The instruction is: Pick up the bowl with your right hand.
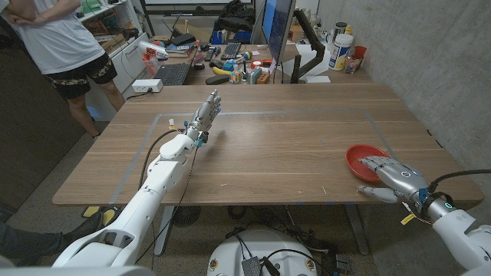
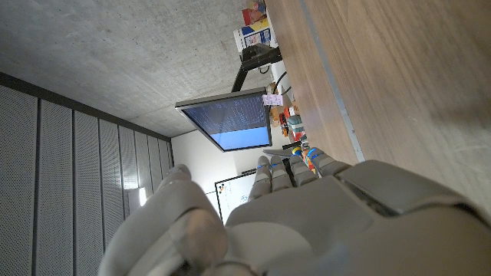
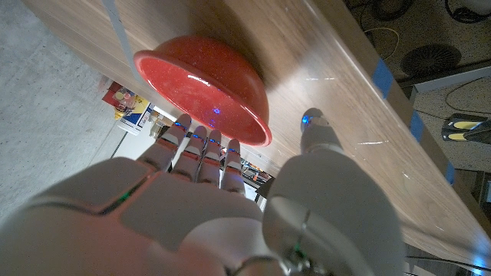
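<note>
We see the right hand [image 1: 390, 175] at the near right corner of the tabletop [image 1: 276, 146], back up, fingers together and reaching over the near rim of the red bowl [image 1: 367, 161]. In the right wrist view the fingertips [image 3: 201, 146] sit at the bowl's [image 3: 205, 86] rim while the thumb [image 3: 314, 130] stands apart on the wood beside it; nothing is clamped, so we read the hand [image 3: 215, 207] as released, not grasping yet. Whether the fingertips touch the rim we can't tell.

The bowl is shallow, round, glossy red w/ fine speckle, upright on the wood near the tabletop's right edge & close to the front edge. Little margin on those two sides; wide bare wood toward the middle & far side.

Left hand [image 1: 205, 113] is well apart, held over the left-centre of the tabletop, fingers straight & together, holding nothing. In its wrist view the hand [image 2: 307, 215] shows smooth grey-white shells.

Tabletop: brown wood grain, matte, w/ pale tape lines [image 1: 268, 113] marking a rectangle. Concrete wall [image 1: 414, 54] runs along the right side. Beyond the far edge, a cluttered desk w/ monitor [image 1: 278, 27] and keyboard [image 1: 173, 73]; a person [image 1: 65, 46] stands at far left.
</note>
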`<state>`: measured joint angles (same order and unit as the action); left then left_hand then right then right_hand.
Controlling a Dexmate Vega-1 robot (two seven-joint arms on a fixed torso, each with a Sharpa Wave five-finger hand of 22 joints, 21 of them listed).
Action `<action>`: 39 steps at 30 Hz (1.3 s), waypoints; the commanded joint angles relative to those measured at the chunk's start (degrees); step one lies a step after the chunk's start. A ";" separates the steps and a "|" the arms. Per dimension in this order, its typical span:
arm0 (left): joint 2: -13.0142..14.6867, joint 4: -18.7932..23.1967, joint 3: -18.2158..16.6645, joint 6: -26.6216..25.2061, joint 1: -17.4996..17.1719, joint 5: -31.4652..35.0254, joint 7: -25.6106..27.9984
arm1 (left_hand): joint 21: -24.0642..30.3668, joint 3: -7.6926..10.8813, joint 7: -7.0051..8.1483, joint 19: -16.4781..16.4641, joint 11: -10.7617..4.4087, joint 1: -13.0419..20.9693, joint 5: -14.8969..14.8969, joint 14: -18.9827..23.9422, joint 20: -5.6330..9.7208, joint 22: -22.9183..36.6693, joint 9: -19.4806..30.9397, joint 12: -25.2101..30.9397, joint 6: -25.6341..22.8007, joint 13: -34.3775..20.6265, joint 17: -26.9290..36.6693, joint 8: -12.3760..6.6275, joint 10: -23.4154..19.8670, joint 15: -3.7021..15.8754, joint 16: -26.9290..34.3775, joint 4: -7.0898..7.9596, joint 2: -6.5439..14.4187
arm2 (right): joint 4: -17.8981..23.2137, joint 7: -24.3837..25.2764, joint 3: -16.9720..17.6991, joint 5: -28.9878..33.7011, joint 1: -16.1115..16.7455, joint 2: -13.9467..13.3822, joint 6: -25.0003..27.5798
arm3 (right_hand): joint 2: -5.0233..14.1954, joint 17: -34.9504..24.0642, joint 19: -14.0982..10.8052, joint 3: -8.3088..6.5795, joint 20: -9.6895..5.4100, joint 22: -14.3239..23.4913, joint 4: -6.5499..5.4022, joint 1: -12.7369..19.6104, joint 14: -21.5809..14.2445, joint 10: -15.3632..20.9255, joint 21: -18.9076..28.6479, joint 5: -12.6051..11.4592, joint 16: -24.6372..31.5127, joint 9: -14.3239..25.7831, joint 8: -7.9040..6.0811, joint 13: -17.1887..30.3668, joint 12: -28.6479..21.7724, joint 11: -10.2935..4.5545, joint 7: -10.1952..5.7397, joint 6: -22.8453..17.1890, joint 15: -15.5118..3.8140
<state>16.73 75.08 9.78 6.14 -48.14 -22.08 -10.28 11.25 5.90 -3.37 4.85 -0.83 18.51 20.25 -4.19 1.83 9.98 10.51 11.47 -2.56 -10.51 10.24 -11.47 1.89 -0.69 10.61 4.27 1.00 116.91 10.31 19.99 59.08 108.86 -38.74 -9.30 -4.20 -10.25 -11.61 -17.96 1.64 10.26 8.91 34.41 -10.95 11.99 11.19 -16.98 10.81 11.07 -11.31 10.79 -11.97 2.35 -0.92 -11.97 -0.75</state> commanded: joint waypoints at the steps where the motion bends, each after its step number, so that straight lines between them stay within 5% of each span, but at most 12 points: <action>1: -0.13 -0.56 -0.13 -0.10 0.18 0.09 -0.25 | 0.19 -0.21 0.02 0.47 -0.18 0.72 -0.32 -0.26 -0.29 0.34 0.20 0.00 -0.44 -0.30 0.30 0.11 0.33 -0.08 0.15 0.10 0.25 | -0.95 -0.50 -1.37 -1.68 -0.80 -1.36 1.33 | 0.13 -0.35 -0.57 -0.17 0.19 0.14 -0.22 0.72 -0.39 0.79 0.20 -0.56 0.29 0.12 -0.31 0.14 -0.44 -0.25 0.22 -0.41 -0.55; 39: -0.66 -1.95 -0.56 0.49 0.39 0.02 -0.35 | 0.18 -0.67 0.09 0.59 -0.05 0.89 -0.35 -0.44 -0.30 0.35 0.20 -0.06 -0.46 -0.30 0.31 0.12 0.54 -0.12 0.11 0.13 0.44 | -3.41 -1.25 -3.61 -5.39 -2.97 -5.30 3.80 | 0.34 -0.47 -2.87 -0.47 0.31 0.15 -0.62 1.45 -3.78 4.17 0.78 -0.91 1.00 0.20 -1.22 0.15 -1.60 -1.11 -0.41 -3.50 -1.25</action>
<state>16.42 74.04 9.34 6.08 -47.93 -21.91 -10.46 11.25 5.28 -3.06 4.96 -0.83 18.81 19.89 -4.19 1.72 9.98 10.51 11.48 -2.87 -10.51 10.24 -11.47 1.89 -0.69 10.61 4.43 1.30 114.05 9.06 17.11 54.20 106.45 -43.02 -6.33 -3.98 -10.54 -13.99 -18.19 1.95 10.26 8.68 35.10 -14.15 15.59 11.52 -17.43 11.47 11.06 -12.08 10.78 -13.31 1.23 -1.44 -14.77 -2.05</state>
